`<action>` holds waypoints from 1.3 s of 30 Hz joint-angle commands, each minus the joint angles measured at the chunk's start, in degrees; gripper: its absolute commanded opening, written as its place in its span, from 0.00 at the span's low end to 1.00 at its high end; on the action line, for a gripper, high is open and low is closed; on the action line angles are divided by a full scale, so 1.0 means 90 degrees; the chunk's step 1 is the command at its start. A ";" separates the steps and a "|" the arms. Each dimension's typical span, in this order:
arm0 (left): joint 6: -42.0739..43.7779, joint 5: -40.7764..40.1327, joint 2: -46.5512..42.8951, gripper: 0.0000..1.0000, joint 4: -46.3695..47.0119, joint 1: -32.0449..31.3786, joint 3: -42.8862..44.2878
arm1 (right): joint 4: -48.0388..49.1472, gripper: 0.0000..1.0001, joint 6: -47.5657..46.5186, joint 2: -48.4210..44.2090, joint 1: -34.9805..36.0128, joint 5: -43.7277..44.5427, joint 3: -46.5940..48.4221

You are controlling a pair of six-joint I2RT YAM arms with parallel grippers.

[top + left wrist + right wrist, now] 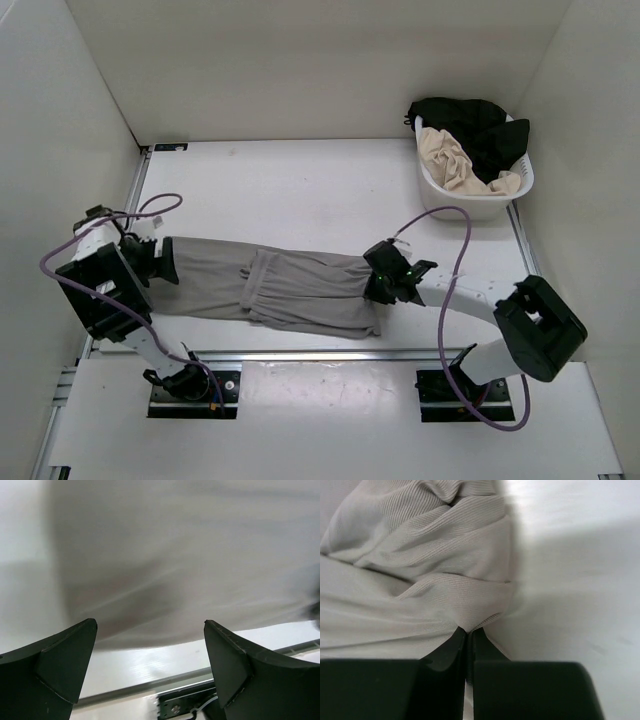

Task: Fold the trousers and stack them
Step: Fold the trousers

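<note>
The grey trousers (270,285) lie stretched left to right across the near part of the white table (300,190), partly folded over themselves in the middle. My right gripper (378,285) is shut on the trousers' right end; in the right wrist view the ribbed grey cloth (445,580) bunches into the closed fingertips (468,632). My left gripper (160,262) is at the trousers' left end with its jaws wide apart. In the left wrist view the blurred grey cloth (190,565) hangs just beyond the open fingers (65,655), nothing between them.
A white basket (470,195) at the back right holds a beige cream garment (455,160) and a black garment (475,125). A metal rail (320,355) runs along the table's near edge. White walls enclose the table on three sides.
</note>
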 commanded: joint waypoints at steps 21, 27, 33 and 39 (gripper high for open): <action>-0.0536 0.0018 0.0254 1.00 0.0797 -0.2583 -0.0610 | -0.6049 0.00 -0.0636 0.0401 0.0062 0.2462 0.4974; -0.0527 -0.0384 0.0321 0.98 0.1090 -0.2583 -0.0610 | -0.6734 0.00 -0.0029 0.3039 0.1842 0.2628 0.8097; -0.0331 -0.0384 0.0664 0.38 0.1217 -0.2515 -0.0610 | -0.6191 0.00 -0.0166 0.4878 0.2303 0.1761 1.0877; -0.0253 -0.0247 0.0985 0.26 0.1217 -0.2339 -0.0473 | -0.4821 0.00 -0.0166 0.5053 0.2361 0.1272 1.0201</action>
